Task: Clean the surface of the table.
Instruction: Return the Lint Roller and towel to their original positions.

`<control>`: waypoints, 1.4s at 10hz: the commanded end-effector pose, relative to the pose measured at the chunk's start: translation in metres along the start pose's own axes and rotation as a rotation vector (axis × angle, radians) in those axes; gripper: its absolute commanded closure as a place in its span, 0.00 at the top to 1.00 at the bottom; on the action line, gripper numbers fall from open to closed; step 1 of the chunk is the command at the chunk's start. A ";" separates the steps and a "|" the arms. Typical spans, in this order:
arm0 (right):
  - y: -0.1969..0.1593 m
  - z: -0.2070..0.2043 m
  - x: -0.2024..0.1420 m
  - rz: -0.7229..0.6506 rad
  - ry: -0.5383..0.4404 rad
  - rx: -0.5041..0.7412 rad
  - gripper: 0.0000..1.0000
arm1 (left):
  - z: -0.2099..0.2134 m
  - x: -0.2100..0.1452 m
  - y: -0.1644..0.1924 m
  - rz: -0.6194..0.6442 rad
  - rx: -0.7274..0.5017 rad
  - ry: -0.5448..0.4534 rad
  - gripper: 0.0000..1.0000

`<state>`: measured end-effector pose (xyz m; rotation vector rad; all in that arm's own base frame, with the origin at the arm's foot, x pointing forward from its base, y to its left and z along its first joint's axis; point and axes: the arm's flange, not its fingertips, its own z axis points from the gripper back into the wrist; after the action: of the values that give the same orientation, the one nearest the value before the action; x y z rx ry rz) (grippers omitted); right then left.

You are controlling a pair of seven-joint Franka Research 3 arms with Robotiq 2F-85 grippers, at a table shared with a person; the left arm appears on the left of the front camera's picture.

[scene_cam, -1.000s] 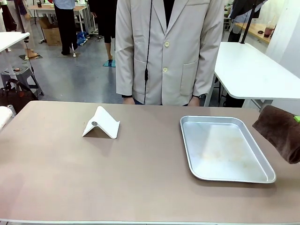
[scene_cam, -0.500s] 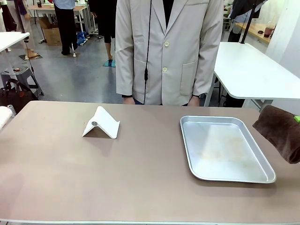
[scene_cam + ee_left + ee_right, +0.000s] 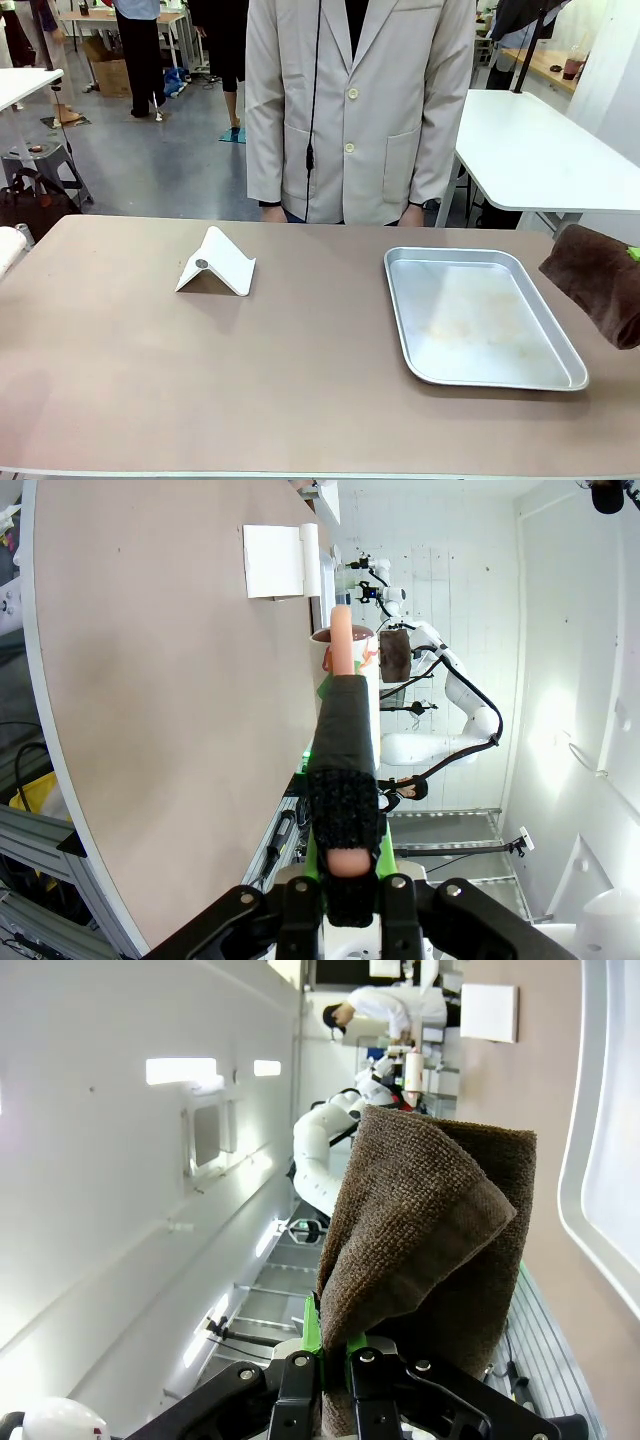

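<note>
In the front view, the table (image 3: 300, 380) spreads across the whole foreground, with its far edge at the person in a pale jacket (image 3: 360, 110). A steel tray (image 3: 470, 255) lies on its right half and a white folded stand (image 3: 222, 262) left of centre. A brown cloth (image 3: 598, 285) hangs at the right edge, just beside the tray. It looks raised off the top, not pressed to it. You can see faint smears inside the tray, but no clear dirt on the tabletop itself. By my reading, the wiping has not yet begun: nothing touches the surface, and both objects stand where a pass would have to go.

In the left wrist view, the left gripper (image 3: 345, 880) is pinched on a long dark-sleeved tool with a peach tip (image 3: 345, 740); what kind of tool it is you cannot tell. It is held beside the table's edge, off the top.

In the right wrist view, the right gripper (image 3: 335, 1345) is clamped on the folded brown cloth, which stands up from its fingers. Table and tray rim lie off to one side, apart from the cloth. All of the cleaning seems left to do.
</note>
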<state>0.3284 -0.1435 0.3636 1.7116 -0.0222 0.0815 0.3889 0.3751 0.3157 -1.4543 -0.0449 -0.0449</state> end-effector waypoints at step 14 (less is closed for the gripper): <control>0.016 -0.250 0.097 0.081 -0.137 -0.190 0.09 | -0.243 0.066 -0.142 -0.072 0.095 -0.104 0.21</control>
<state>0.4032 0.0792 0.4215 1.5500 -0.1835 0.0709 0.4591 0.1366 0.4268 -1.3464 -0.1368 -0.1080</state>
